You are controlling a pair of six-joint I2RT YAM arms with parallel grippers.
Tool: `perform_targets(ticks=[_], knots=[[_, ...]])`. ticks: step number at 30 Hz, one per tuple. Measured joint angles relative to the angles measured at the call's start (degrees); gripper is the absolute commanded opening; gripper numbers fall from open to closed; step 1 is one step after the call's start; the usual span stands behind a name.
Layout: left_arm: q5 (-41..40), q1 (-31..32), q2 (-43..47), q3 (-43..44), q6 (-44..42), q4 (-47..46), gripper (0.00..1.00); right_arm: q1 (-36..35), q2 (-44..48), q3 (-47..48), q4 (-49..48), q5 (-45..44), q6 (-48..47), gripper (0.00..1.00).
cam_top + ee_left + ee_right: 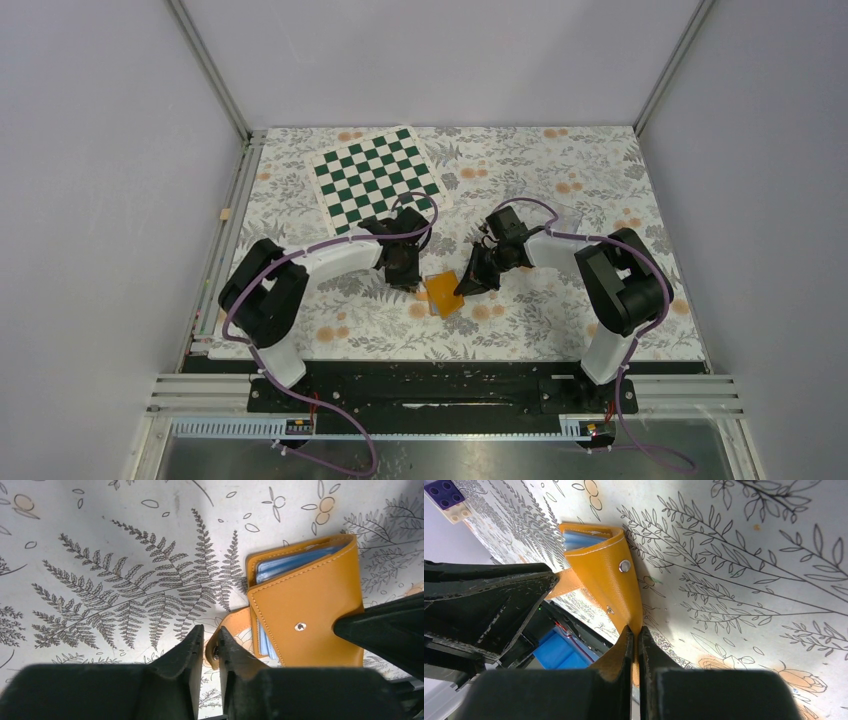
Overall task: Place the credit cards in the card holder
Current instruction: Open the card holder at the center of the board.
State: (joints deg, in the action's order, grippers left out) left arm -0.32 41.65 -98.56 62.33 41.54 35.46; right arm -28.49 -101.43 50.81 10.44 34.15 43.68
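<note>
The orange card holder [443,293] lies on the floral tablecloth between my two grippers, its cover folded over the light blue sleeves [290,562]. My left gripper [405,275] sits at its left edge. In the left wrist view the narrow jaws [210,637] are closing on the orange snap strap [216,647] at their tips. My right gripper [468,283] is shut on the cover's edge [634,630] and lifts that side of the card holder [604,575]. No loose credit card shows.
A green and white chessboard [377,178] lies at the back left. A small tan block [226,214] sits by the left rail. A purple and white brick [444,497] shows in the right wrist view. Grey walls enclose the table.
</note>
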Motion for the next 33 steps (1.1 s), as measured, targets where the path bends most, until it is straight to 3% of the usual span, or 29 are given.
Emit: perform_targets(ticks=[2, 7, 10, 12, 20, 33], knots=[[0.59, -0.15, 0.28, -0.13, 0.09, -0.52, 0.00, 0.00, 0.00, 0.02, 0.00, 0.00, 0.00, 0.00], [2.54, -0.15, 1.42, -0.39, -0.13, -2.27, 0.00, 0.00, 0.00, 0.02, 0.00, 0.02, -0.02, 0.03], [3.26, -0.15, 2.36, -0.98, -0.11, -2.78, 0.23, 0.00, 0.00, 0.02, -0.02, 0.04, -0.07, 0.04], [3.78, -0.17, 2.60, -1.05, -0.20, -2.84, 0.31, 0.00, 0.00, 0.02, -0.02, 0.04, -0.15, 0.04], [7.15, -0.42, 2.23, -1.07, 0.02, -3.78, 0.35, 0.00, 0.00, 0.02, -0.09, 0.44, -0.20, 0.05], [6.38, 0.22, 1.05, -1.29, -0.13, -1.01, 0.17, 0.00, -0.24, 0.02, -0.44, 0.90, -0.20, 0.07]])
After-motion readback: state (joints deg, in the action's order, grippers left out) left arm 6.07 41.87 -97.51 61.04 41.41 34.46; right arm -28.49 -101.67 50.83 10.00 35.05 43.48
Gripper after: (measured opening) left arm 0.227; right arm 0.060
